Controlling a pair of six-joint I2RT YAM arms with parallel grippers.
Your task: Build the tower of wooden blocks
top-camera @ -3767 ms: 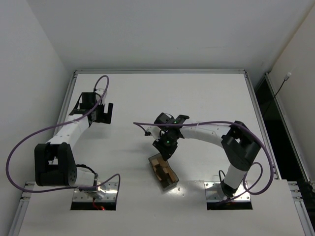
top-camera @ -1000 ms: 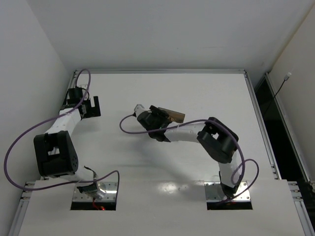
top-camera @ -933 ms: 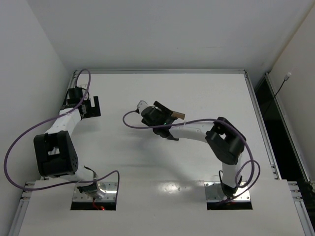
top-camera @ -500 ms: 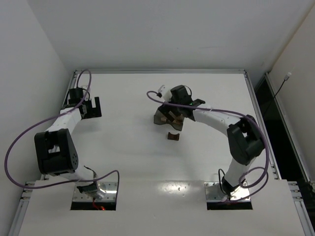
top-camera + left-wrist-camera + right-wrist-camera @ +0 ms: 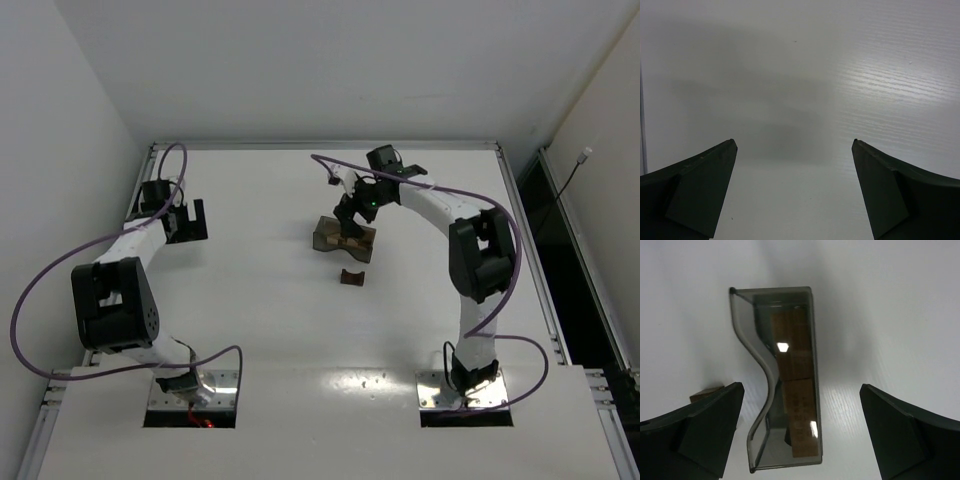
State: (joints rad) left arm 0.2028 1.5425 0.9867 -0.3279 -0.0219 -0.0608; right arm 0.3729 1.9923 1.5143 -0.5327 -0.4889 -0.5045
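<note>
**Q:** Scene?
**Me:** White bench [image 5: 250, 330], plain white walls [image 5: 300, 70]. My right pincer [image 5: 800, 385] hangs over the far middle of the bench, jaws spread wide, gripping nothing. My left pincer [image 5: 794, 142] is off at the left, also spread wide, with only bare bench under it.

**Q:** Where are the blocks?
**Me:** Most of the wood blocks [image 5: 799, 405] are inside the smoky bin [image 5: 770, 291], which lies tipped on its side right below my right pincer. They are tan and packed against each other. One dark block [image 5: 351, 277] lies loose on the bench, just beside the bin on the near side. Nothing is stacked yet.

**Q:** How will they handle?
**Me:** My guess is light, hard, no give, with flat smooth faces. Each one is tiny against my pincer, so it would be easy to knock or twist out. I'd pinch across two opposite flat faces, centred, never on the corners.

**Q:** And the bin?
**Me:** Thin slick plastic, probably light, and likely to skid if nudged. The blocks inside touch each other, so there's no gap for a tip. The loose dark one looks like the easy pick. I can't tell for sure which side of the bin is open.
</note>
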